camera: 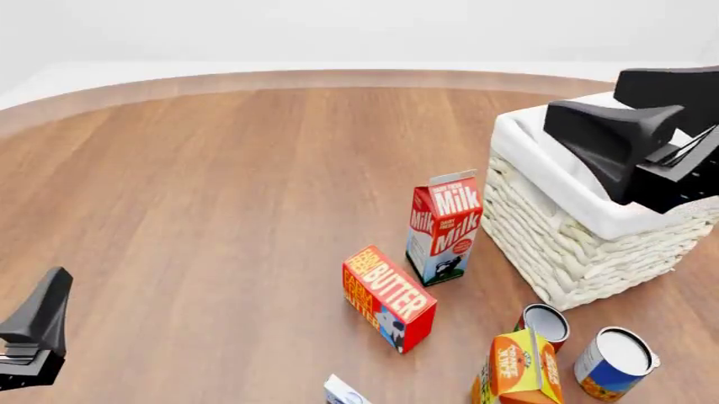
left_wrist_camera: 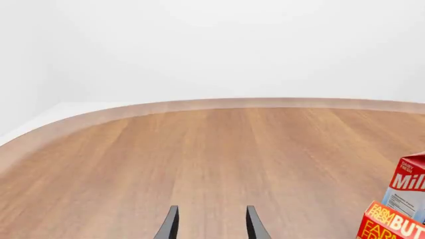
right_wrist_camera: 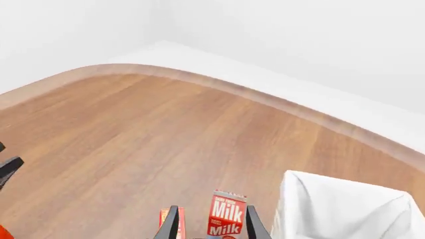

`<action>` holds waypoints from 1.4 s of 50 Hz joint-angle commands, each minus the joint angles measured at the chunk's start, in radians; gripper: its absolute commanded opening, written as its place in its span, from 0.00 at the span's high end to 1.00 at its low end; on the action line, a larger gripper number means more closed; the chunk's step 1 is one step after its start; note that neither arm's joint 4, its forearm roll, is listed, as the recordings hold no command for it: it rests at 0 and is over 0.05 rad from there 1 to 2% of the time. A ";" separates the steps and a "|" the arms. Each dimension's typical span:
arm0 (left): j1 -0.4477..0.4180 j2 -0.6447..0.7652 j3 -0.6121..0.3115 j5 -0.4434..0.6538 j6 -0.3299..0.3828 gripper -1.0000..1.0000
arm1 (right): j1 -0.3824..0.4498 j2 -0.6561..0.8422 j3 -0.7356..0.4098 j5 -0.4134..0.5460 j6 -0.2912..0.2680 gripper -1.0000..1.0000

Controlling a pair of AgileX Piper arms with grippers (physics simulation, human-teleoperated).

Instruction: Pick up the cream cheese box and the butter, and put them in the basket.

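Observation:
The butter (camera: 388, 296), a red-orange box with yellow lettering, lies on the wood table in front of the milk carton; its corner shows in the left wrist view (left_wrist_camera: 391, 225). The cream cheese box (camera: 343, 392) is a white corner with blue marks, cut off by the front view's bottom edge. The basket (camera: 561, 227) stands at the right, white liner over its rim (right_wrist_camera: 332, 204). My right gripper (camera: 635, 126) hovers over the basket, open and empty (right_wrist_camera: 211, 225). My left gripper (camera: 34, 332) is low at the near left, far from the boxes, open and empty (left_wrist_camera: 212, 224).
A red-white milk carton (camera: 446, 225) stands upright between the butter and the basket. An orange juice carton (camera: 519, 366) and two open cans (camera: 545, 324) (camera: 612, 362) sit near the front right. The table's curved far edge (camera: 337, 77) runs along the back.

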 commanded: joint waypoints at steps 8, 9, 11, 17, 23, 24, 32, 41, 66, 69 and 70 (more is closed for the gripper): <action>0.000 0.000 0.000 0.000 0.000 0.00 | 0.100 0.153 -0.116 0.039 -0.024 0.00; 0.000 0.000 0.000 0.000 0.000 0.00 | 0.102 0.159 -0.121 0.040 -0.022 0.00; 0.000 0.000 0.000 0.000 0.000 0.00 | 0.110 0.175 -0.130 0.041 -0.021 0.00; 0.000 0.000 0.000 0.000 0.000 0.00 | 0.129 0.219 -0.135 0.034 -0.017 0.00; 0.000 0.000 0.000 0.000 0.000 0.00 | 0.134 0.257 -0.138 0.048 -0.009 0.00; 0.000 0.000 0.000 0.000 0.000 0.00 | 0.135 0.261 -0.146 0.057 -0.014 0.00; 0.000 0.000 0.000 0.000 0.000 0.00 | 0.139 0.283 -0.123 0.045 -0.011 0.00; 0.000 0.000 0.000 0.000 0.000 0.00 | 0.144 0.319 -0.114 0.051 -0.028 0.00; 0.000 0.000 0.000 0.000 0.000 0.00 | 0.146 0.405 -0.074 0.050 -0.047 0.00; 0.000 0.000 0.000 0.000 0.000 0.00 | 0.150 0.410 -0.080 0.057 -0.045 0.00; 0.000 0.000 0.000 0.000 0.000 0.00 | 0.153 0.420 -0.075 0.050 -0.043 0.00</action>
